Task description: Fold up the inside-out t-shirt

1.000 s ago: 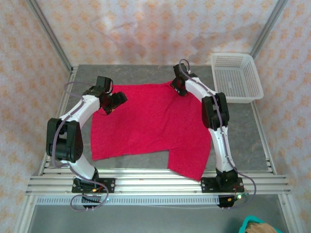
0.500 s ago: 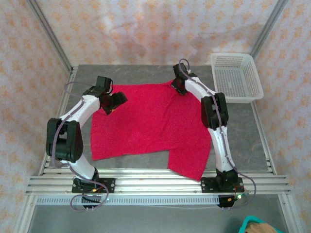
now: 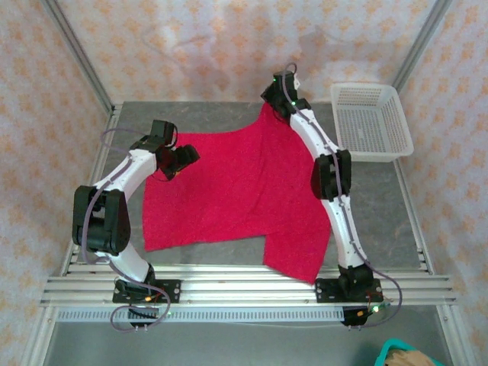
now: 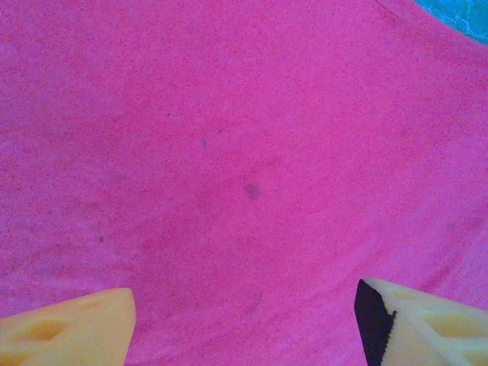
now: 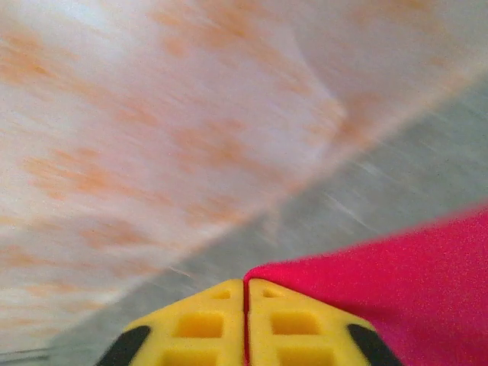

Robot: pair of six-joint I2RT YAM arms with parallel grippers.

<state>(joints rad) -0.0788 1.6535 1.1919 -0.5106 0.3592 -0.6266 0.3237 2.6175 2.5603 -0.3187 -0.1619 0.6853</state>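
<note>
T-shirt (image 3: 229,191) lies spread flat, left of basket (image 3: 371,122); far corner nearest basket pulled up into peak. Right gripper (image 3: 276,93): I see it clamped on that corner, red fabric pinched between yellow fingers (image 5: 202,324). Left gripper (image 3: 181,158): jaws wide apart over shirt side farthest from basket.

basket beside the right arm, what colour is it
The basket is white mesh; top external view.

Bright, even light; motion blur streaks the patterned wall (image 5: 152,114) in the right wrist view.
</note>
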